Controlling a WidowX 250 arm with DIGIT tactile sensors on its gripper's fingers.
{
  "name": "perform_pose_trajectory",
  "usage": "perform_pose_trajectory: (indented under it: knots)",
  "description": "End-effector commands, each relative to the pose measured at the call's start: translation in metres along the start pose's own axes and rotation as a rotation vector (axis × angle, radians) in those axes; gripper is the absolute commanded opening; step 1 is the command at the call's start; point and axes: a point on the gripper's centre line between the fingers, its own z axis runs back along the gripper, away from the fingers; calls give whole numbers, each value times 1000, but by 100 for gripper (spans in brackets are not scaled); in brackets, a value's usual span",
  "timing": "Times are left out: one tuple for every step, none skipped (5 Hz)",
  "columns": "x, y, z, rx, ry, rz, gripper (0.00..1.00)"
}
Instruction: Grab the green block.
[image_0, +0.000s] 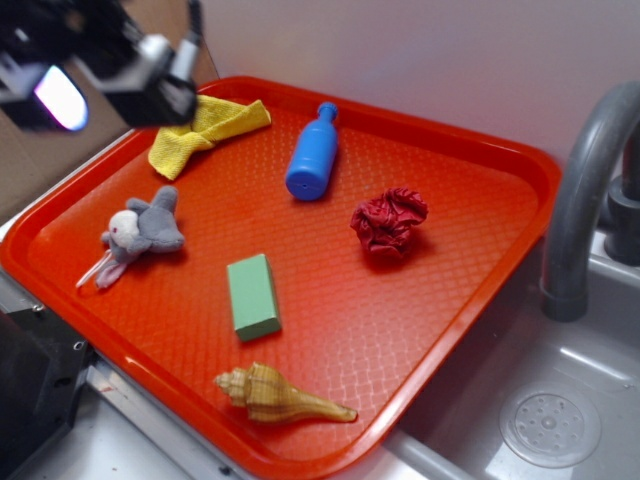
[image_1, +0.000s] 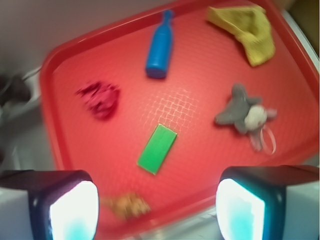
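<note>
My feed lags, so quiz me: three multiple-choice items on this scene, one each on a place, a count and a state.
1. What lies nearest the green block?
A. bottle
B. shell
C. yellow cloth

2. How many things lie on the tray?
A. four
B. six
C. eight

3. The tool is:
A. open, holding nothing
B. shut on the block
C. shut on the bottle

Answers:
1 B, the shell lies just in front of the block.
2 B, block, shell, bottle, cloth, plush toy, red rag.
3 A, its fingers stand wide apart above the tray.

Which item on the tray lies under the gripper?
The green block is the nearest to below the gripper; the yellow cloth lies well off to the side, at the tray's far-left corner.
</note>
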Motion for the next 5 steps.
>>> perform_pose_trajectory:
  knots:
    - [9, -3, -46, 40, -42, 100, 100]
    - [21, 4, -64, 49, -70, 127, 100]
    - [33, 7, -86, 58, -84, 150, 100]
    - [36, 10, -110, 68, -55, 205, 100]
    - [27, 8, -131, 76, 8, 208, 100]
